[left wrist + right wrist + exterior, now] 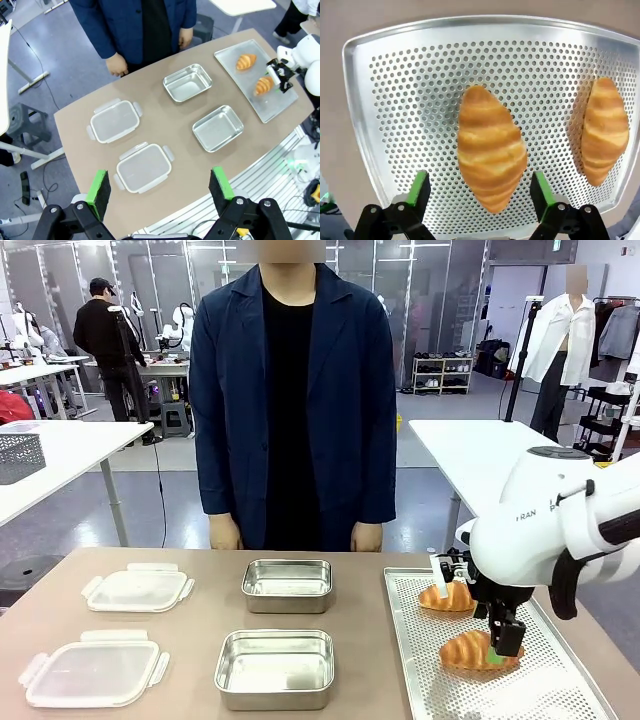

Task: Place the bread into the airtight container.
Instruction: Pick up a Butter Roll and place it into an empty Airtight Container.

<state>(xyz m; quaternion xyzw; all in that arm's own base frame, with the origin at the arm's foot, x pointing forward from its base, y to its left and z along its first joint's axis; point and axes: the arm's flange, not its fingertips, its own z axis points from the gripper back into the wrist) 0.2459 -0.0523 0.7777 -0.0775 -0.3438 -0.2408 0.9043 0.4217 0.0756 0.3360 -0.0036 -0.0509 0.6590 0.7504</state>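
Brown tabletop (205,625) spans the front view. A person (292,390) in a dark jacket stands at its far side, hands hanging by the edge. On the left you have a far lid (137,590) and a near lid (92,672), both clear plastic. In the middle sit a far container (287,585) and a near container (260,665), both steel and open. A pale patch on the near container's floor is too blurred to make out.

On the right lies a perforated tray (420,660), its near edge cut off by the picture's bottom. It carries the bread: a far croissant (447,597) and a near croissant (465,650).

Your right end effector (480,186) is released and set over the near croissant. Its green pads (420,182) stand on either side of the croissant with bare tray showing between pad and crust. From the front the fingers hide the croissant's right end, and you cannot tell whether the tips reach the tray.

Your left end effector (159,180) is released too. It hangs high over the tabletop's near left, grasping nothing.
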